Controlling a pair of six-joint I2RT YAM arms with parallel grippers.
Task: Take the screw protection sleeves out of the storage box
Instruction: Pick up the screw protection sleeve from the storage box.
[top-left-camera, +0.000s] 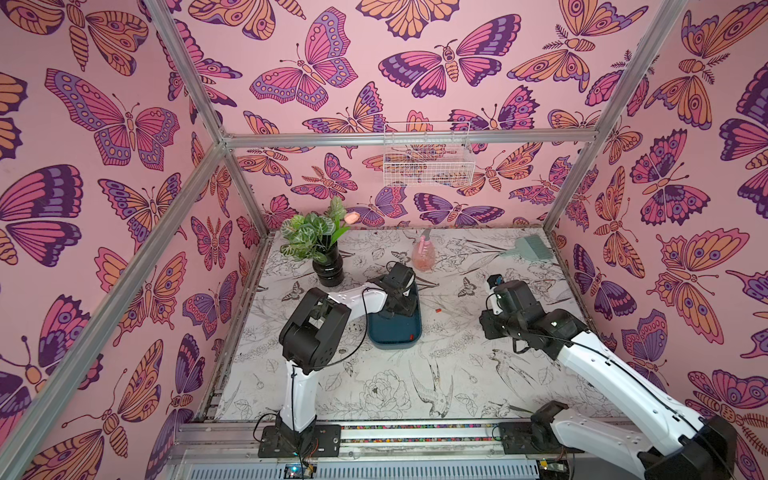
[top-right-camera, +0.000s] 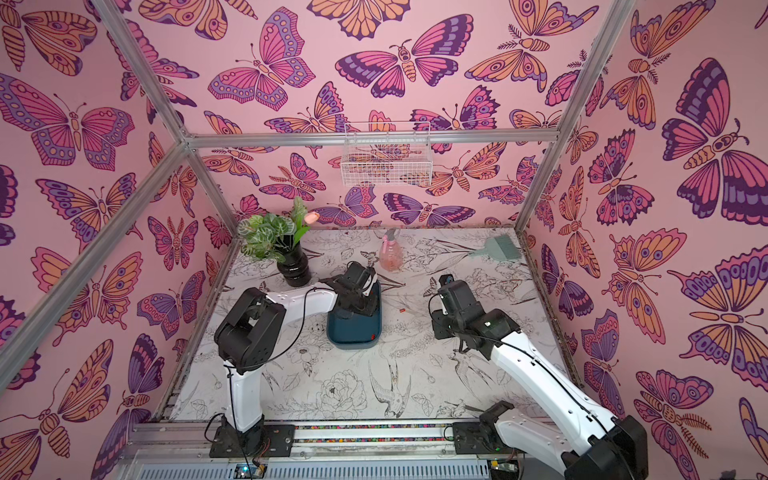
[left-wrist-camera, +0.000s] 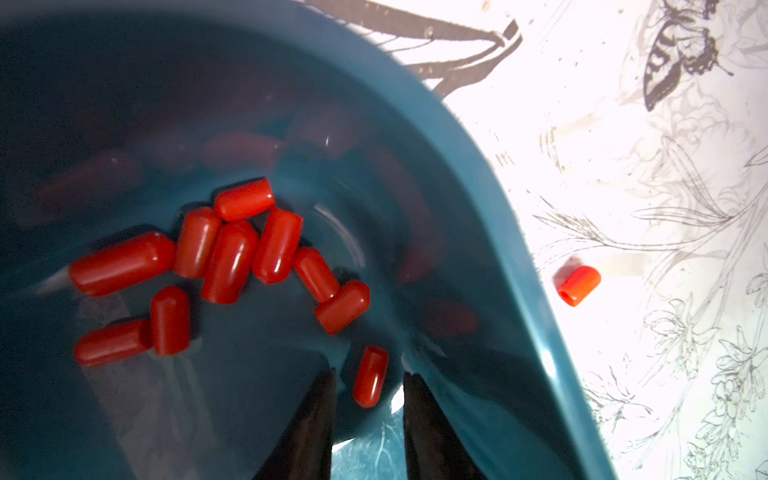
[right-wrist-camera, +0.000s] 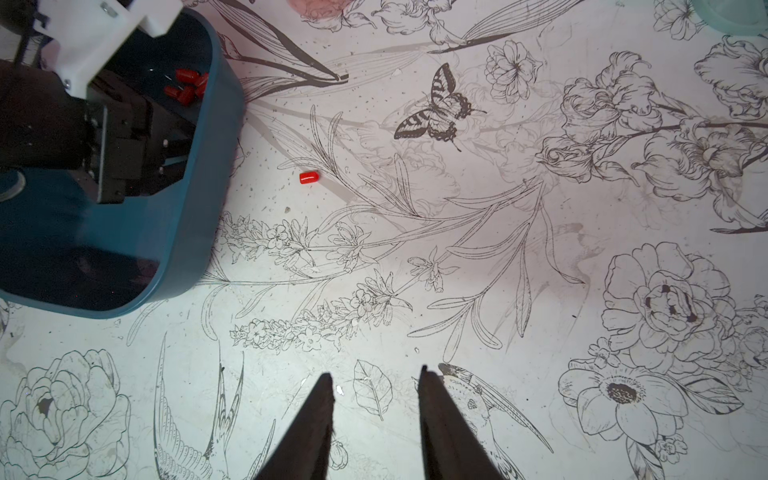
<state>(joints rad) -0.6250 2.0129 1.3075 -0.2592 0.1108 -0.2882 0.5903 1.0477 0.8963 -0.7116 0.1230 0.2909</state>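
Reaching into the storage box (left-wrist-camera: 478, 187), the left gripper (left-wrist-camera: 369, 372) straddles one of the screw protection sleeves (left-wrist-camera: 370, 386), jaws apart; the right gripper (right-wrist-camera: 375, 370) hangs parted, empty, over the table (right-wrist-camera: 540, 291).

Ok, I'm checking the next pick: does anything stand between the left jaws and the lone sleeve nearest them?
Nothing visible does. The left gripper is inside the storage box, jaws open either side of that sleeve. The other sleeves lie clustered farther off; the box wall rises close beside one jaw.
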